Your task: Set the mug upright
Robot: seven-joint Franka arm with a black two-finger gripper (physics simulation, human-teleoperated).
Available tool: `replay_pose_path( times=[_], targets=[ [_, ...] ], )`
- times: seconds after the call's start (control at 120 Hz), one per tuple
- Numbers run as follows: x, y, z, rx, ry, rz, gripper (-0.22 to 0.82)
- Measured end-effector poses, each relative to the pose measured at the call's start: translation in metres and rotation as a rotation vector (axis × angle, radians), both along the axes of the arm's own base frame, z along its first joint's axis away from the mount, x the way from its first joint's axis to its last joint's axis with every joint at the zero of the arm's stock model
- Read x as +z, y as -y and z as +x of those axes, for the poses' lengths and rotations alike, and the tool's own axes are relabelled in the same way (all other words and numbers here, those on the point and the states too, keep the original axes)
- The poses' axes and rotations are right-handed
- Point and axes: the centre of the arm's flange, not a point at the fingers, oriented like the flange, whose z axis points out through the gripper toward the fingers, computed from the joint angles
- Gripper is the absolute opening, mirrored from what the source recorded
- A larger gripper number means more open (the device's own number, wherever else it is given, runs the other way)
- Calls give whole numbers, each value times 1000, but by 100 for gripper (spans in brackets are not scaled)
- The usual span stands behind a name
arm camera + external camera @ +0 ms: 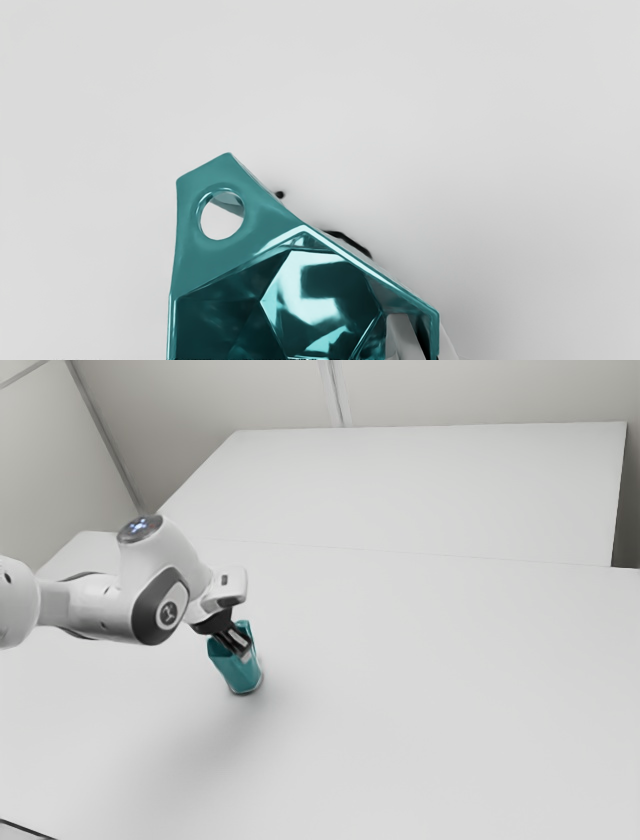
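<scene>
Mug [240,677], teal and faceted, at the table [400,690] just below the hand, base end down, mouth up toward the wrist camera. Cannot tell whether the base sits fully flat. Gripper [243,650] clamped on the mug's wall: one finger [401,337] inside the mouth, the other outside. Handle [260,225], with its round hole, juts out beside the mouth.
</scene>
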Motion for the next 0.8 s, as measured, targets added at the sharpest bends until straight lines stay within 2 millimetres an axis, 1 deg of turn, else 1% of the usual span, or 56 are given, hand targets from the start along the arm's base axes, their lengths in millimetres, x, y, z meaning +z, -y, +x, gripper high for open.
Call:
replay_pose_path(
  times=[0.067, 0.1, 0.267, 0.333, 0.4, 0.467, 0.533, 0.567, 0.625, 0.658, 0.717, 0.8],
  targets=[
    [-4, 0, 0, 15, -7, -3, -18],
    [-4, 0, 0, 21, -9, -4, -16],
    [-4, 1, 1, 47, -9, -12, 21],
    [-1, 1, 1, 54, -5, -15, 32],
    [6, 1, 3, 61, 4, -18, 40],
    [23, 1, 8, 67, 14, -22, 45],
    [45, 1, 18, 76, 14, -33, 49],
    [61, 1, 25, 82, 15, -41, 51],
    [96, 2, 40, 86, 19, -54, 53],
    [110, 2, 45, 87, 10, -59, 54],
    [128, 2, 55, 89, -11, -64, 56],
    [150, 2, 80, 88, -41, -65, 57]
  ],
)
